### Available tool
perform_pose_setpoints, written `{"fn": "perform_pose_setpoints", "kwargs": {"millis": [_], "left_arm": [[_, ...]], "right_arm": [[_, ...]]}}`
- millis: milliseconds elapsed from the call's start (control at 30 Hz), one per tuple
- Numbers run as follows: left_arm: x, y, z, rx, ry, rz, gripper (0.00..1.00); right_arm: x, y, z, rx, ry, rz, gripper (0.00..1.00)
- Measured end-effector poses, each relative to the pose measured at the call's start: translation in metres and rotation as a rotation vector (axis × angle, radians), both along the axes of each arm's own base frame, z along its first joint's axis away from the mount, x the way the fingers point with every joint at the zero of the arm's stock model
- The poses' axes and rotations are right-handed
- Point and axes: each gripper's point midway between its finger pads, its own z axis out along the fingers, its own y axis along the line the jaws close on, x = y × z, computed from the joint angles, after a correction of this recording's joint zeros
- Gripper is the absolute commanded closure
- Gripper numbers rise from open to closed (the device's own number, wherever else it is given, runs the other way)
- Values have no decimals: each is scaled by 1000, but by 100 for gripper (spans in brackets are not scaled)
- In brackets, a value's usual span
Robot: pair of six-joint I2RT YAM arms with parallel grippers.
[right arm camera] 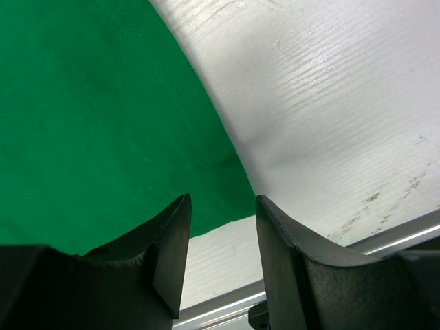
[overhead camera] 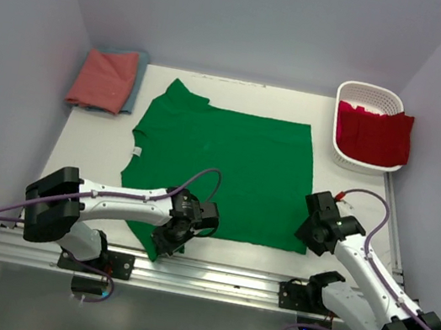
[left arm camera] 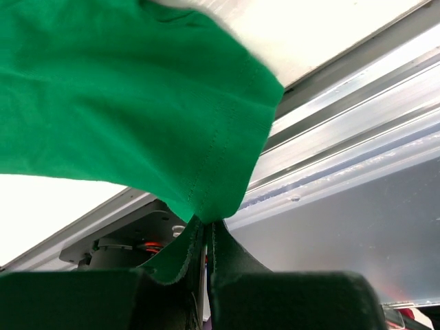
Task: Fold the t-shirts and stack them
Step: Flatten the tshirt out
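Observation:
The bright green t-shirt lies spread flat on the white table, collar to the left. My left gripper is shut on its near left sleeve, with green cloth pinched between the fingers over the table's front rail. My right gripper is open and empty just above the shirt's near right corner, which lies between its fingertips. A salmon-pink t-shirt lies folded on a teal-blue one at the far left. A red t-shirt hangs over the basket.
A white plastic lattice basket stands at the far right corner. An aluminium rail runs along the table's front edge. Grey walls close in the left, right and back.

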Motion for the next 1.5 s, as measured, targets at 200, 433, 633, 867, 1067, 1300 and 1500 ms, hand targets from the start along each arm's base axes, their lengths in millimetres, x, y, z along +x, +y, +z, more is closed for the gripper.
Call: {"fn": "perform_pose_setpoints", "kwargs": {"millis": [200,433,633,867,1067,1300,1500], "left_arm": [[2,5,3,24,-15,2,98],[4,9,8,27,-32,7,97],[6,10,8,32,-46,7,100],[33,6,20,24,-187,77,100],[87,20,38,-38,-330,297,100],[137,47,42,40,-456,425,100],[176,72,46,89,-531,517,100]], "right_arm": [[-11,-2,-16,-6,55,-21,56],[-19,0,-26,4,94,-21,83],[-15,3,-26,13,79,-20,100],[-5,1,-7,9,9,-17,100],[35,4,29,-31,-90,3,100],[74,7,25,-112,-76,47,100],[100,5,19,-190,-67,68,100]]}}
